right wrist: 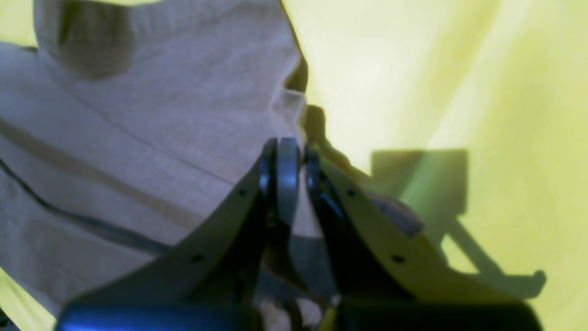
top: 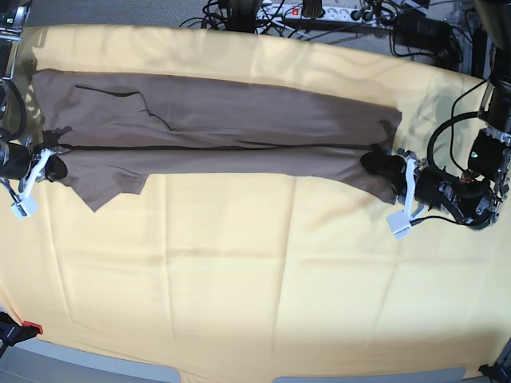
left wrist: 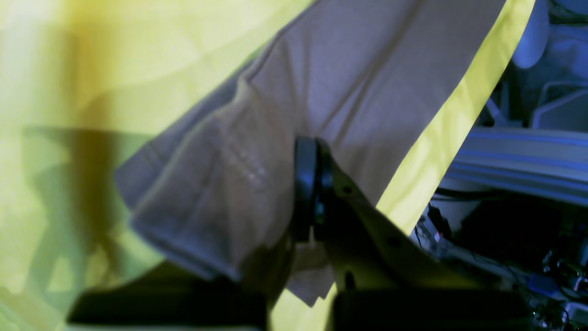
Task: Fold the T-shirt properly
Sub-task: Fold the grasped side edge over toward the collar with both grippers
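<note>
Taupe-brown fabric of the T-shirt (top: 215, 132) is spread as a long folded band across the upper part of the base view, lying on the pale yellow cloth (top: 255, 271). Its right end is pinched by the left gripper (left wrist: 314, 184), whose jaws are seen closed on the fabric in the left wrist view. At the left edge of the base view, the other end is clamped by the right gripper (right wrist: 289, 174), with cloth caught between its closed jaws. Cables (top: 335, 16) are seen along the top edge.
</note>
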### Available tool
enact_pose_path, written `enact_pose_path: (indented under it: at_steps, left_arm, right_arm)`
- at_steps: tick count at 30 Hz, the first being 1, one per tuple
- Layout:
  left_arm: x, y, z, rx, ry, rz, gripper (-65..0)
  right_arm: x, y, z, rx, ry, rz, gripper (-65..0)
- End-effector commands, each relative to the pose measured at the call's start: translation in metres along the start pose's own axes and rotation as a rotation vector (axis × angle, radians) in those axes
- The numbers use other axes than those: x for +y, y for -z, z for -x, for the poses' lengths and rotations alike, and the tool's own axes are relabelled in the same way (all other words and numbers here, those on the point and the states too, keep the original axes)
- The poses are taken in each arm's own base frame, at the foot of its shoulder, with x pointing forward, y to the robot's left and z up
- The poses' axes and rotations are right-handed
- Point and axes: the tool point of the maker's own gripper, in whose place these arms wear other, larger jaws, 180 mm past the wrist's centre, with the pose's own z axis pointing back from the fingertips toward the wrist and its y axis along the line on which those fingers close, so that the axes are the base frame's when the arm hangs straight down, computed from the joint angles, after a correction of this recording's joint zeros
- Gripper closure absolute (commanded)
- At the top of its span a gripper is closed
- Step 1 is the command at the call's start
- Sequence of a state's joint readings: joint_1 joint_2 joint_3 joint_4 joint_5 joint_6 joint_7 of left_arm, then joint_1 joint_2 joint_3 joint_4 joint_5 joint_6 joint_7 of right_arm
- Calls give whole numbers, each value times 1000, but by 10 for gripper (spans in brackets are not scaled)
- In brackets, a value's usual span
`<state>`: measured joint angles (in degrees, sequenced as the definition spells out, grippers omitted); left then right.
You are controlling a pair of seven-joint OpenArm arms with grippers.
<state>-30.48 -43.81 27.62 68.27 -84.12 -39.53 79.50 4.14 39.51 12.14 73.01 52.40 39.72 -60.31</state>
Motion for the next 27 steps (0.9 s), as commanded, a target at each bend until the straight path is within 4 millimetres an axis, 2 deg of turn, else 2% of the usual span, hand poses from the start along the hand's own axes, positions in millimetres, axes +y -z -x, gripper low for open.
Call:
enact_pose_path:
  at_steps: [1, 6, 12, 15, 23, 27]
  left_arm:
    - [2, -15, -10, -22, 30, -22, 0]
    - [1, -12, -6, -15, 22, -15, 0]
    - [-5, 7, 24, 27, -32, 28, 0]
    - [-8, 12, 32, 39, -48, 40, 0]
    - [-1, 0, 32, 40, -47, 10, 0]
    - [5, -16, 15, 15, -24, -29, 0]
  right_arm:
    - [-9, -13, -17, -41, -27, 25, 0]
    - [-9, -13, -17, -40, -28, 25, 0]
    - [-11, -13, -13, -17, -34, 38, 0]
    - [-10, -13, -15, -25, -32, 33, 0]
    - [-11, -14, -13, -12, -33, 36, 0]
    - [-15, -18, -15, -12, -38, 46, 0]
